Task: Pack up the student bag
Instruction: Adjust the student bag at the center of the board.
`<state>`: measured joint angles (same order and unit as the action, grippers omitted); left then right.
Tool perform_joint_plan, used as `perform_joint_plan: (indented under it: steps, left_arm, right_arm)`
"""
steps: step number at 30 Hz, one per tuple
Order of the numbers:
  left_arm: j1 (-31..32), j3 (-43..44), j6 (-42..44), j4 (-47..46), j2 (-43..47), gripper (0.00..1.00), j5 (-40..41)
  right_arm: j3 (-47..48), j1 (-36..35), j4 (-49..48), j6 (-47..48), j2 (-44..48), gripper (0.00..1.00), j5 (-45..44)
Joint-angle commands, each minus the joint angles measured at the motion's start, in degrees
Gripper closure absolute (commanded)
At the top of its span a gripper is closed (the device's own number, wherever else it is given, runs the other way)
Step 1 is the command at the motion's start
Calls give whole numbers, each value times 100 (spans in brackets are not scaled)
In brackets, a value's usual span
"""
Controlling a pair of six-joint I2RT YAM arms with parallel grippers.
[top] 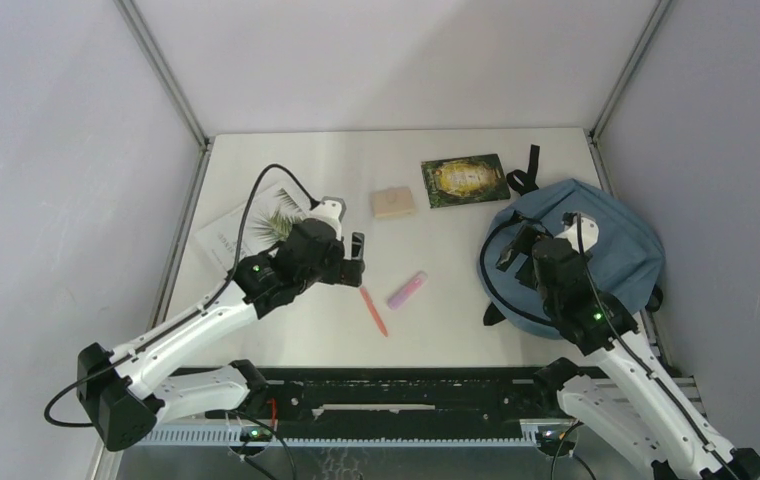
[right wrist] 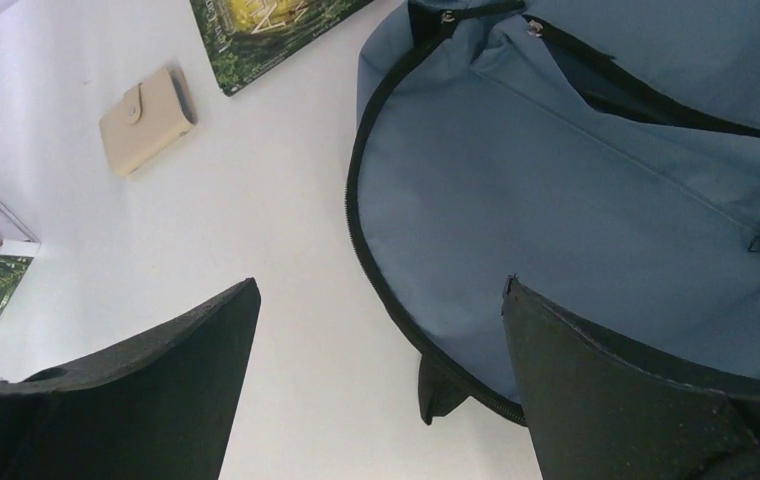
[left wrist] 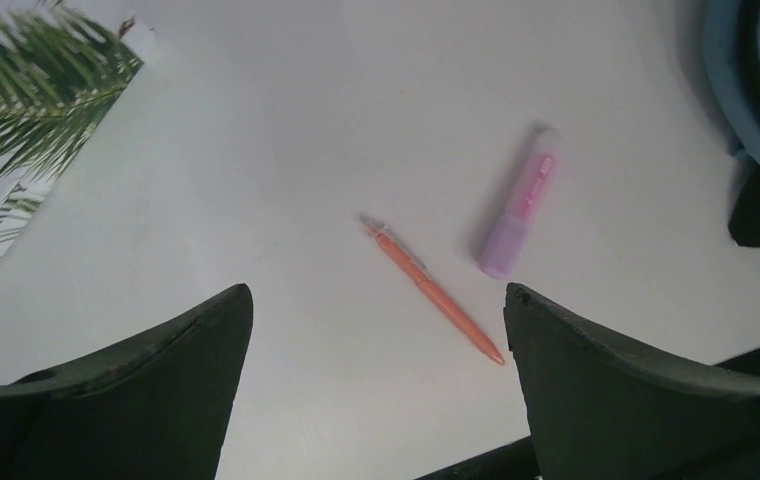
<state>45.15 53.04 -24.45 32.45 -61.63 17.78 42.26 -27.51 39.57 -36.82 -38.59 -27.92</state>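
The dusty-blue student bag (top: 606,240) lies flat at the right of the table, black top loop toward the back. It fills the right of the right wrist view (right wrist: 576,200), and its edge shows in the left wrist view (left wrist: 756,70). My right gripper (top: 516,250) hovers open and empty over the bag's left zipper edge. My left gripper (top: 354,258) is open and empty above the table, just behind an orange pen (top: 373,311) and a pink-purple highlighter (top: 407,289). The pen (left wrist: 436,292) and highlighter (left wrist: 521,205) lie ahead of its jaws.
A green-covered book (top: 464,180) and a beige wallet (top: 392,202) lie at the back middle. A white booklet with a palm-leaf picture (top: 256,228) lies at the left, partly under my left arm. Metal rails edge the table on both sides.
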Motion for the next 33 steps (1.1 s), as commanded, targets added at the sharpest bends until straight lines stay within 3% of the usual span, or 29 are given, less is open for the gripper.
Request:
perform_joint_plan:
  steps: [1, 5, 10, 15, 19, 21, 25, 29, 33]
  left_arm:
    - [378, 180, 281, -425, 37, 0, -487]
    - [1000, 241, 277, -581, -365, 0, -335]
    - [1901, 1097, 428, 0, -1429, 0, 466]
    - [1937, 1174, 167, -372, -1620, 0, 2]
    - [1920, 1204, 26, -402, -1629, 0, 7]
    - [1883, 1189, -59, -381, -1576, 0, 47]
    - [1858, 1184, -51, -178, -1491, 0, 511]
    - [1684, 1054, -89, -106, -1346, 0, 573]
    - [1318, 774, -238, -290, -1001, 0, 270]
  right_arm:
    - [142, 131, -189, 374, 187, 0, -43]
    - [138, 361, -86, 398, 231, 0, -29]
    - [116, 787, 108, 604, -157, 0, 87]
    - [-32, 1771, 59, 453, -893, 0, 1652]
    - [-157, 2186, 302, -33, -1655, 0, 1735]
    - [-330, 2205, 221, -292, -1894, 0, 1880]
    - [-999, 2104, -590, -1163, -2169, 0, 3004]
    - [-1282, 1423, -1605, -2027, -2473, 0, 3784]
    - [-936, 891, -2360, -1905, -2660, 0, 4333]
